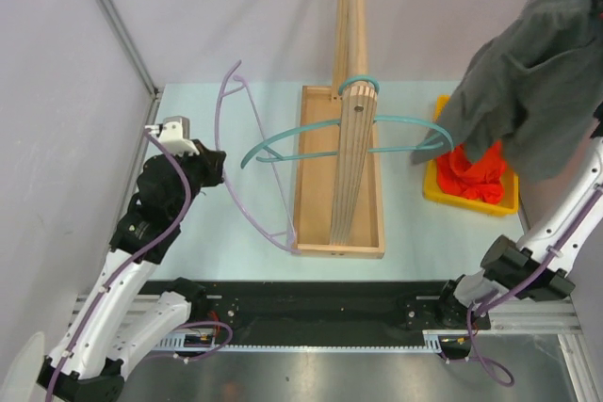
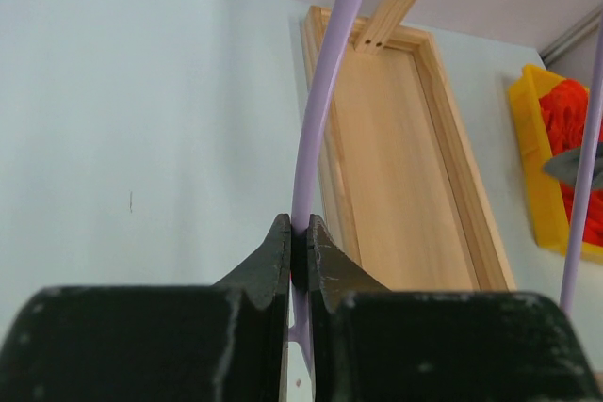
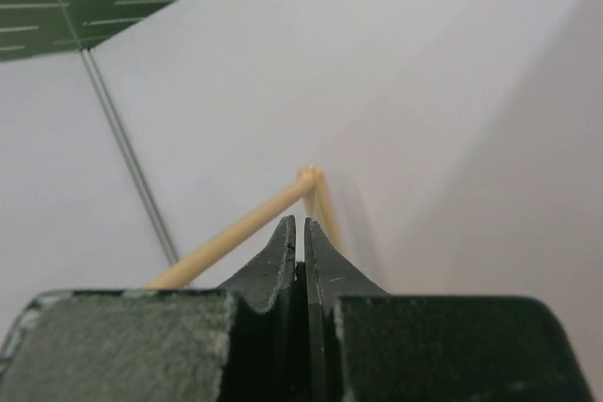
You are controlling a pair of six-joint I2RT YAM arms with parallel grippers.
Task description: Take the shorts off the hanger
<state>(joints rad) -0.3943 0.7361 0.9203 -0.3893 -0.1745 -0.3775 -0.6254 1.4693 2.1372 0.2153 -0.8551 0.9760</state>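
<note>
Grey shorts (image 1: 542,82) hang above the bin (image 1: 431,185) holding the orange shorts (image 1: 471,171) - our right gripper (image 3: 300,251), pressed together, apparently pinches them. Left gripper (image 2: 300,251) pinches the bare hanger (image 2: 325,91). Next we lower and release - squarely over the bin.

The left arm (image 1: 141,233) bends forward on the left side, wrist low, its jaws pinched tight on the lilac hanger (image 2: 325,91). The right arm (image 1: 565,223) stretches steeply upward on the right, wrist high, jaws pressed fully together.
</note>
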